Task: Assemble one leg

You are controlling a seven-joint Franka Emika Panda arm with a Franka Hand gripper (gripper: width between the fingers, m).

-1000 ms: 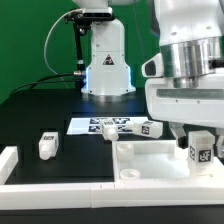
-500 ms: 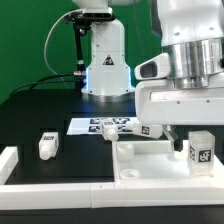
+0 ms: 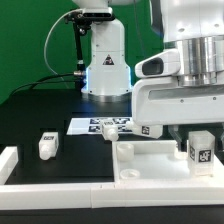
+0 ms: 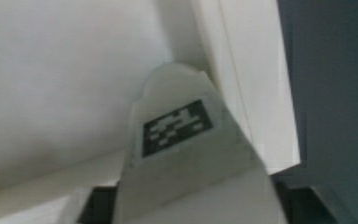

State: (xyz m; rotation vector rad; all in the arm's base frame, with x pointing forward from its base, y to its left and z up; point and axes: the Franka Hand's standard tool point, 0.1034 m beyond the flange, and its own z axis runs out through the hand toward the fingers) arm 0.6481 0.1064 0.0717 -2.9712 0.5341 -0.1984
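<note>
Your gripper (image 3: 196, 140) fills the right side of the exterior view, hanging low over the white tabletop (image 3: 140, 158) that lies at the lower right of that frame. In the wrist view the leg (image 4: 185, 150) rises up the middle of the frame as a tapered white piece with a black-and-white tag on its face, and the dark fingers (image 4: 101, 205) flank its wider end at the bottom edge, closing on it from both sides. In the exterior view the same leg (image 3: 199, 148) shows at the lower right, a small white block with a tag facing the camera, sitting under the gripper body and resting on the tabletop's inner surface.

A second leg (image 3: 47, 145) lies on its side alone on the black table (image 3: 40, 115) at the lower left of the exterior view, well apart from the gripper. The marker board (image 3: 100, 126) lies flat in the middle of that frame, just beyond the tabletop's far rim, with another tagged leg (image 3: 149, 128) near its right end. A low white rail (image 3: 60, 172) runs along the bottom left. The arm's base (image 3: 105, 60) stands at the upper centre.
</note>
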